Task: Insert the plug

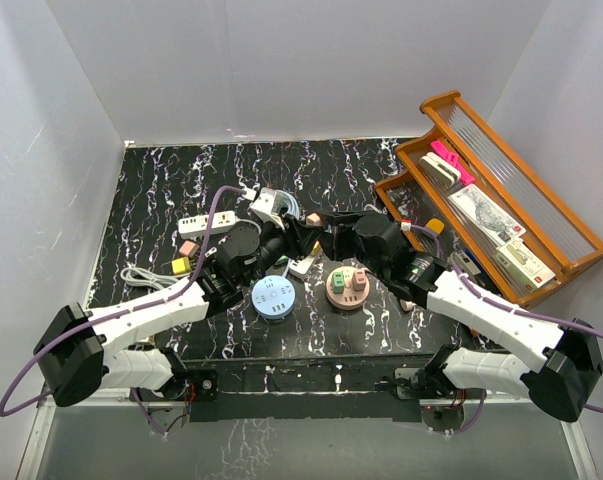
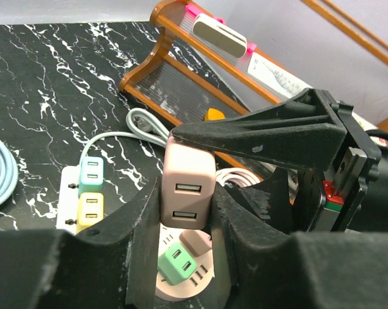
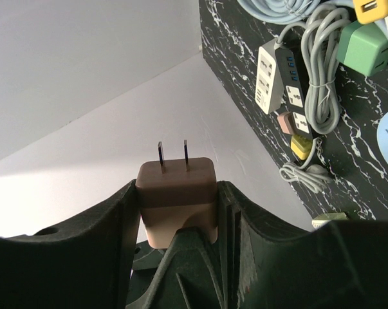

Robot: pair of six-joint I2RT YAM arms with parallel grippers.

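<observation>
Left tool and right tool both clamp the plug near the hub, probably a handover to aim its prongs.

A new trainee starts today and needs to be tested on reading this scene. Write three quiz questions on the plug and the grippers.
1. True or false: the pink adapter shows three USB ports on its face.
2. Of the left gripper and the right gripper, which clamps the adapter? A) left only B) right only C) both
3. Fill in: in the right wrist view, ___ metal prongs stick up from the adapter.

Key: 1 false, it shows two ports; 2 C; 3 two.
</observation>
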